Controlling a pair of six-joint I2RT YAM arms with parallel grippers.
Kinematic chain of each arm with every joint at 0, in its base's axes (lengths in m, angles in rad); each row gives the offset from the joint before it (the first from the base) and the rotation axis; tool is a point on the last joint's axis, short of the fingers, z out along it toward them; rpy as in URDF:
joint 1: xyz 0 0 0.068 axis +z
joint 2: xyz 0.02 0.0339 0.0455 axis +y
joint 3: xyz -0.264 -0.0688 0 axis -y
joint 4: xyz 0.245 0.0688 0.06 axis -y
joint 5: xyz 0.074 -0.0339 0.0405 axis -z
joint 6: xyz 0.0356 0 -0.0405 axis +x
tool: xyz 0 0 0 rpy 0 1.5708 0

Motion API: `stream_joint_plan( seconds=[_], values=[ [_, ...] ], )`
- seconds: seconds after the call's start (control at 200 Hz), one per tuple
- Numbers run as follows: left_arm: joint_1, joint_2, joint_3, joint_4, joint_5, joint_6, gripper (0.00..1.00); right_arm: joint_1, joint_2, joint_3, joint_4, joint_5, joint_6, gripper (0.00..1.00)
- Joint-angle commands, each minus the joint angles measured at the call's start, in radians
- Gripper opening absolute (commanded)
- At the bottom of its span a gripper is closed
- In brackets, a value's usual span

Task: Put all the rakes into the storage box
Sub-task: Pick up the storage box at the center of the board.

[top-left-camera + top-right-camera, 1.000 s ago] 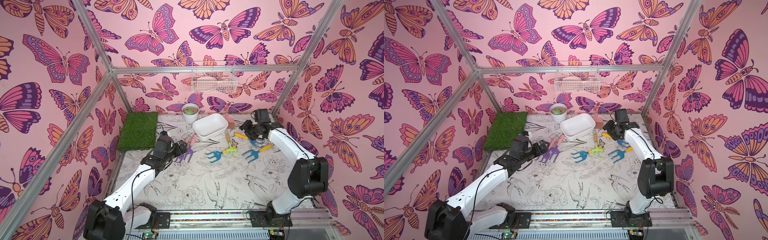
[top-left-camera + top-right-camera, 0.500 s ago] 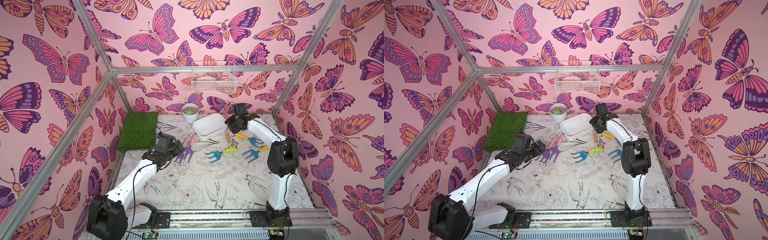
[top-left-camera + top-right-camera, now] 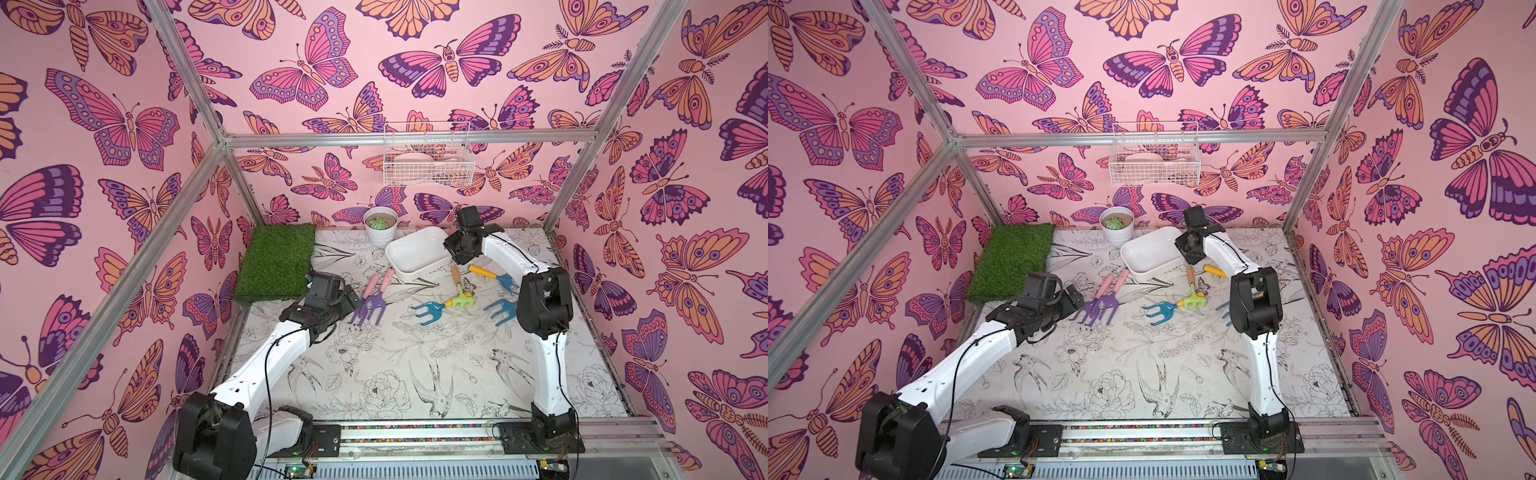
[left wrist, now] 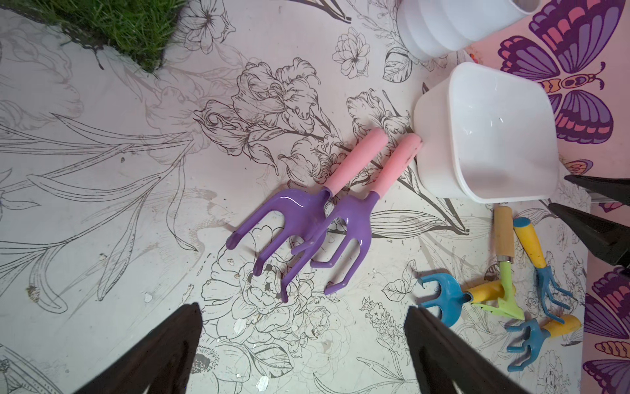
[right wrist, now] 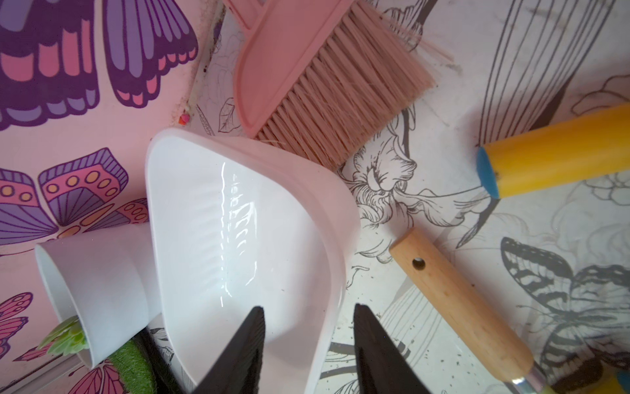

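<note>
The green plastic rake with a plain wooden handle [image 3: 461, 299] lies flat on the flower-printed white surface [image 3: 415, 374], just beside the right fingers [image 5: 245, 351]. Its long axis runs from the handle end, which points to the corner of the shallow white plastic storage box [image 5: 211, 238], to the green head, which points away from these fingers and crosses a blue fork with a yellow handle [image 4: 439, 300]. The right fingers are partly open, one over the inside of the box and one outside its wall, and hold nothing. The left fingers [image 4: 163, 351] are wide open and empty, near two purple forks with pink handles [image 4: 306, 221].
</note>
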Motion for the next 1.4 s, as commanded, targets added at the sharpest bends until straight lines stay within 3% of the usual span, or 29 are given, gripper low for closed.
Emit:
stream_joint_plan(
  seconds=[0.0, 0.826, 1.197, 1.397],
  values=[
    [0.012, -0.008, -0.012, -0.029, -0.005, 0.001, 0.99, 0.006, 0.044, 0.049, -0.047, 0.017, 0.016, 0.45],
    [0.035, -0.035, -0.062, -0.033, -0.003, -0.046, 0.98, 0.0, 0.107, 0.094, -0.049, -0.001, 0.035, 0.24],
    [0.037, -0.065, -0.093, -0.029, 0.009, -0.083, 0.98, -0.008, 0.037, 0.033, -0.032, -0.016, 0.009, 0.13],
    [0.036, -0.092, -0.104, -0.034, 0.029, -0.09, 0.98, -0.024, -0.035, -0.045, 0.024, -0.05, -0.001, 0.01]
  ],
)
